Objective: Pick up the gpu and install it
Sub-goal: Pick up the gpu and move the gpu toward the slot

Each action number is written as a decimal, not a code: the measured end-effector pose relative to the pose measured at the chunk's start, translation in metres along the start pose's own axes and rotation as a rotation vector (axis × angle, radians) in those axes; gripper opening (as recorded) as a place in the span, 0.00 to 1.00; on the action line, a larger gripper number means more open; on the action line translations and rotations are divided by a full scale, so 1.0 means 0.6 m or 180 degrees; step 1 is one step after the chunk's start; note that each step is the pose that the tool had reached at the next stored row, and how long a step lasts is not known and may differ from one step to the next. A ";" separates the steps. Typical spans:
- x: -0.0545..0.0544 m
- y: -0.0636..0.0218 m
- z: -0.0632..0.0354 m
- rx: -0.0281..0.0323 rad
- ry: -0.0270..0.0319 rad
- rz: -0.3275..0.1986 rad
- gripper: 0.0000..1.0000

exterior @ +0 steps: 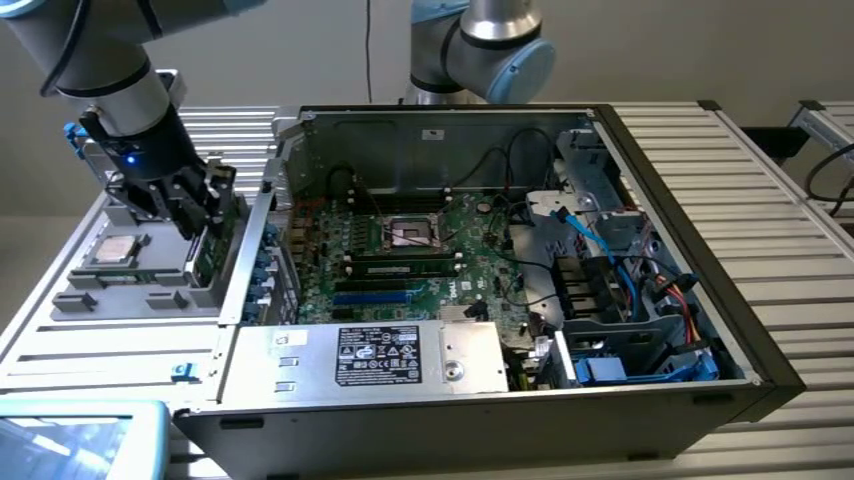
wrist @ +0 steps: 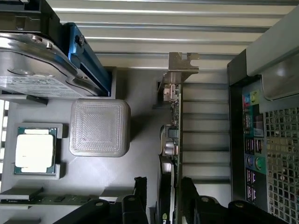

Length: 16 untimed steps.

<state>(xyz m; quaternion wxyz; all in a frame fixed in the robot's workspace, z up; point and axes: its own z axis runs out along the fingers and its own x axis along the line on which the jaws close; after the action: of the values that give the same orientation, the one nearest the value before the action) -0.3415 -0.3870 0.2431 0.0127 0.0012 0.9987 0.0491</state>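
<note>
A grey-and-black Universal Robots arm reaches down at ten o'clock in the exterior view, its wrist near vertical and its black two-fingered gripper (exterior: 198, 222) lowered over a grey moulded parts tray (exterior: 134, 300). The tray sits just beside the open black desktop computer case (exterior: 694, 300), at the case's nine o'clock.

The jaws stand wide apart, one finger on each side of the gpu (exterior: 200, 258), a thin green circuit card with a black cooler. From the wrist view the gripper (wrist: 163, 203) straddles the card with a gap showing on the cooler side; nothing is gripped.

The gpu (wrist: 176, 121) stands on edge in a slot of the tray, at the side nearest the case. Its long axis runs roughly from twelve to six o'clock in the exterior view, parallel to the case wall. Its silver metal bracket (wrist: 182, 65) caps the end farthest from the fingers, and the black cooler faces away from the case.

The tray (wrist: 140, 93) also carries a square silver processor (wrist: 35, 151) in a recess, a ribbed grey square block (wrist: 99, 127), and a silver hard drive with a blue rail (wrist: 32, 65).

Inside the case lie a green motherboard (exterior: 400, 235) and, at six o'clock, a silver power supply with a black label (exterior: 380, 355).
</note>
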 end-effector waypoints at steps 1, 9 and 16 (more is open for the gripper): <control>-0.002 0.000 0.001 0.0000 -0.0001 -0.0001 0.44; -0.004 -0.001 0.014 0.0000 0.0003 -0.0008 0.44; -0.006 -0.002 0.022 0.0000 0.0015 -0.0010 0.44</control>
<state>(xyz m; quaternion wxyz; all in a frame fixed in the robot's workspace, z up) -0.3378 -0.3870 0.2298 0.0105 -0.0005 0.9987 0.0491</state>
